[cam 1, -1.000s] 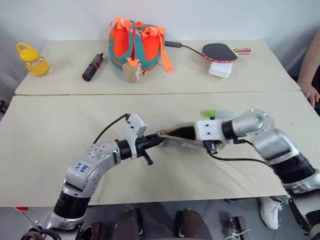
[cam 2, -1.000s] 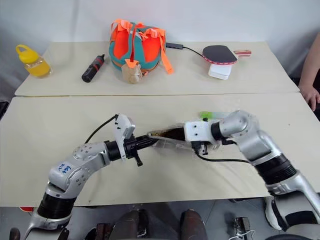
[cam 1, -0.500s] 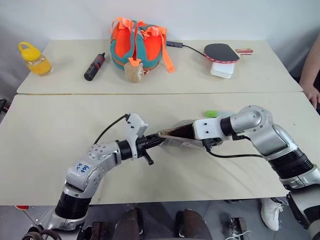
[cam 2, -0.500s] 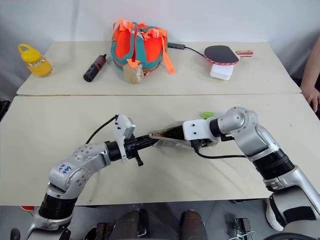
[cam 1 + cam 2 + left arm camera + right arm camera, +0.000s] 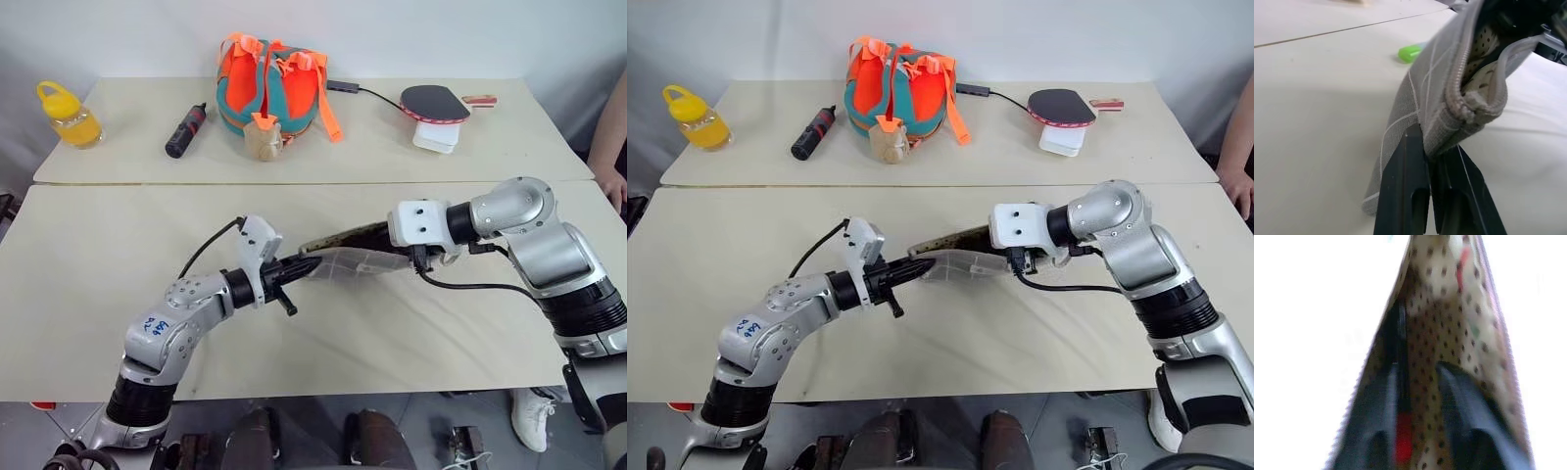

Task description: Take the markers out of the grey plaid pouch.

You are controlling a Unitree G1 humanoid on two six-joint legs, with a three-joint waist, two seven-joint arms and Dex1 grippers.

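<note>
The grey plaid pouch hangs above the near table, stretched between my two grippers. My left gripper is shut on the pouch's closed corner, by the zip's end. My right gripper reaches into the open mouth at the pouch's other end, surrounded by the tan dotted lining. A slim black marker with a red end lies lengthwise within that gripper, inside the pouch. A bright green marker rests on the table beyond the pouch.
On the far table stand an orange-and-teal bag, a black-and-red cylinder, a yellow bottle and a paddle on a white box. A person's arm shows at the right edge.
My right gripper has risen, and the pouch's open end has gone up with it. My left gripper has kept its place and its hold.
</note>
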